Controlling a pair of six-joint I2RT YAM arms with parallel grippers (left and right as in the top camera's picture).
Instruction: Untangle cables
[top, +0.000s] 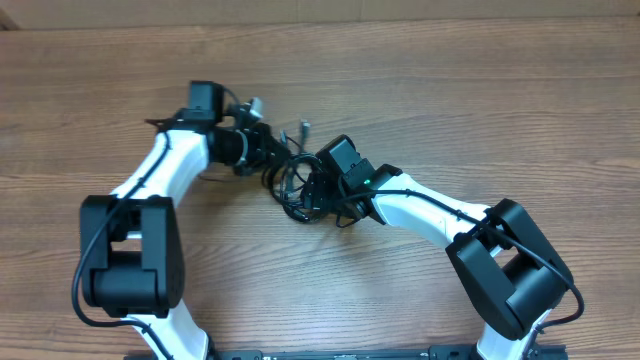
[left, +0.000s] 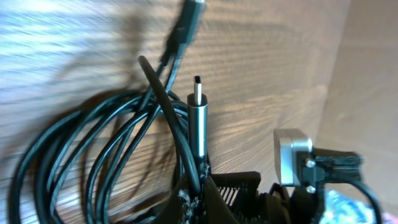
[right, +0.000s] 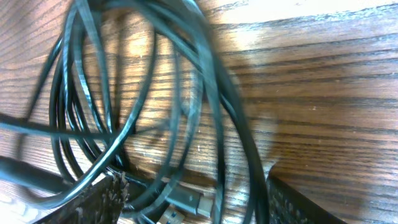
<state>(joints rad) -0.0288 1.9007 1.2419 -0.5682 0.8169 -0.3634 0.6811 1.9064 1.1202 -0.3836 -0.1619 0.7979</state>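
- At the centre of the overhead frame we see the cables (top: 292, 182) bunched in a dark tangle on the wooden table (top: 450, 90), with one arm entering from each lower corner.
- The left gripper (top: 268, 150) meets the tangle at its upper-left edge. The right gripper (top: 308, 192) sits over its right side, and the two are near each other.
- In the left wrist view, the left gripper (left: 199, 186) at the bottom centre is clamped together on the cables. A black strand and the barrel of a silver-tipped plug (left: 198, 121) rise from between its fingers, and the plug stands upright.
- Several loops of cord fan out on the wood toward the lower left of that frame.
- A second plug (left: 189, 18), blurred, shows at the top edge, its cord running down toward the loops.
- In the right wrist view, the right gripper (right: 194, 186) holds its fingers (right: 93, 202) well apart, one at each lower corner, with several strands crossing the gap.
- A loose plug (right: 186, 202) lies on the table between them at the bottom edge.
- We cannot tell whether either finger touches a strand.
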